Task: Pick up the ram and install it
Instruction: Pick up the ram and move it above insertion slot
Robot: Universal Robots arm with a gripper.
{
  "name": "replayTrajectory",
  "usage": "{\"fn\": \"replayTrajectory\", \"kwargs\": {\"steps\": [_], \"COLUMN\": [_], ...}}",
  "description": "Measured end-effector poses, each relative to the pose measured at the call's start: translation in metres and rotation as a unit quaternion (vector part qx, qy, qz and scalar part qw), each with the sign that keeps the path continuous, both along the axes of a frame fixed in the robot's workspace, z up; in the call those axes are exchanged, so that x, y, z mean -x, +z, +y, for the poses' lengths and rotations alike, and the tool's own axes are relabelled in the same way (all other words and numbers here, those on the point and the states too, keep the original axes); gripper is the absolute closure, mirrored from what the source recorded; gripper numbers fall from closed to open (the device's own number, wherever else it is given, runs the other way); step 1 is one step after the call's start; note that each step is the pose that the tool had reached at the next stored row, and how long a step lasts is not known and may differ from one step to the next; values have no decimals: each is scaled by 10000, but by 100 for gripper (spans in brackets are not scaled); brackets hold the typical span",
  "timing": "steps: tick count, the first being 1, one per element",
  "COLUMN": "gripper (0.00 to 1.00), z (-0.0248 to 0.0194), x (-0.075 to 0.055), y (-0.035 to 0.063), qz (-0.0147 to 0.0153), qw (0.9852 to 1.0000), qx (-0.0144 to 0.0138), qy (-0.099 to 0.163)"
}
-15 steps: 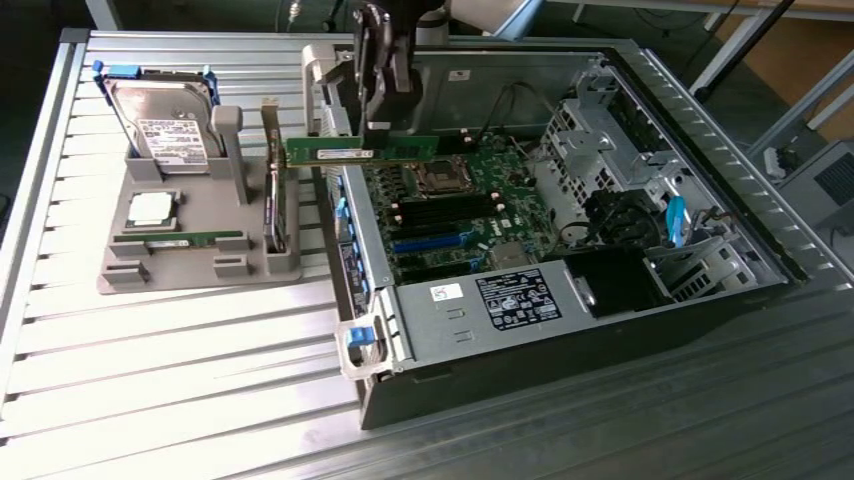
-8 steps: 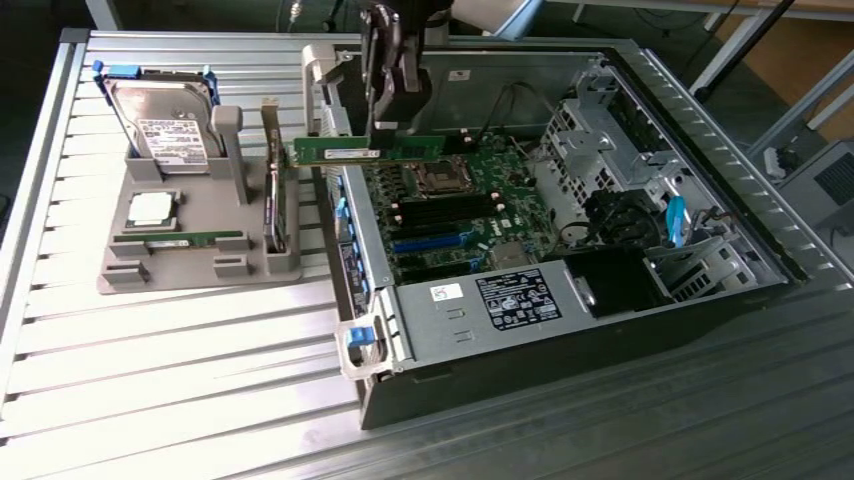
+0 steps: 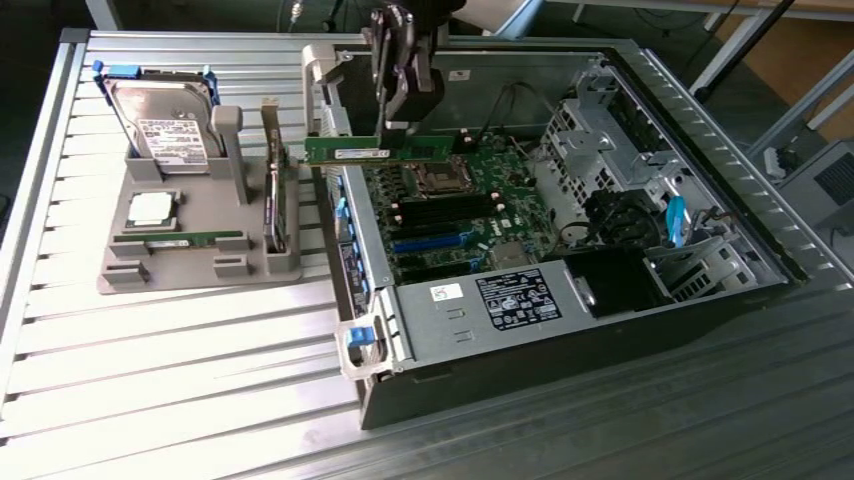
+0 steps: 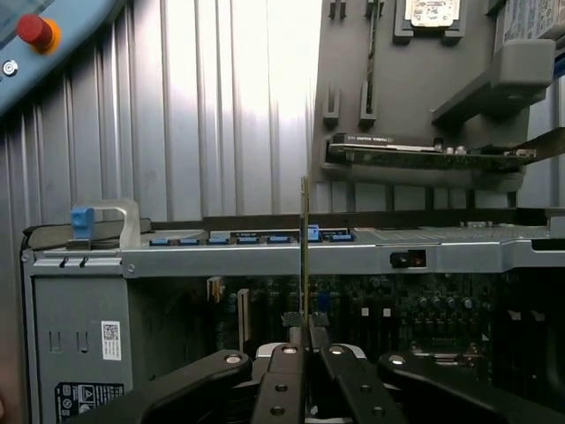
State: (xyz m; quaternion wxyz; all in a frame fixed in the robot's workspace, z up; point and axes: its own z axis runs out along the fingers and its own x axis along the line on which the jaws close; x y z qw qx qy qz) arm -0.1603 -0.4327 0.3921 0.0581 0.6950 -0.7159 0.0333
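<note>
Upper centre of exterior view: jaws clenching ram over motherboard; risking tilting, missing slot, jamming, slipping.

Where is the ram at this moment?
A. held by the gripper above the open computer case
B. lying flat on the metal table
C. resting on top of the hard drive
A: the gripper is shut on the ram, holding it over the open computer case.

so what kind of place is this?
Likely a robotics lab bench for PC assembly: open computer case on a slatted metal table, grey parts fixture beside it, the tool gripping the ram.
</note>
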Motion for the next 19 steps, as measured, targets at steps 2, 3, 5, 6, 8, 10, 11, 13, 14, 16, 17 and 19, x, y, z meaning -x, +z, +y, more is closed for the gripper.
{"fn": "replayTrajectory", "kwargs": {"steps": [2, 3, 5, 6, 8, 10, 11, 13, 14, 16, 17, 19], "gripper": [89, 89, 89, 89, 89, 89, 89, 89, 89, 89, 89, 89], "z": [0, 0, 0, 0, 0, 0, 0, 0, 0, 0, 0, 0], "x": [-35, -46, -78, -97, -128, -162, -172, -216, -227, -254, -272, -298], "y": [0, 0, 0, 0, -1, 0, 0, -1, 0, 0, 0, 0], "qz": [2, 3, 5, 7, 9, 11, 12, 16, 17, 19, 20, 23], "qw": [10000, 10000, 10000, 10000, 10000, 10000, 10000, 10000, 10000, 10000, 10000, 10000], "qx": [10, 13, 21, 26, 33, 42, 45, 54, 57, 64, 68, 75], "qy": [0, 0, 0, 0, 0, 0, 0, 0, 0, 0, 0, 0]}}
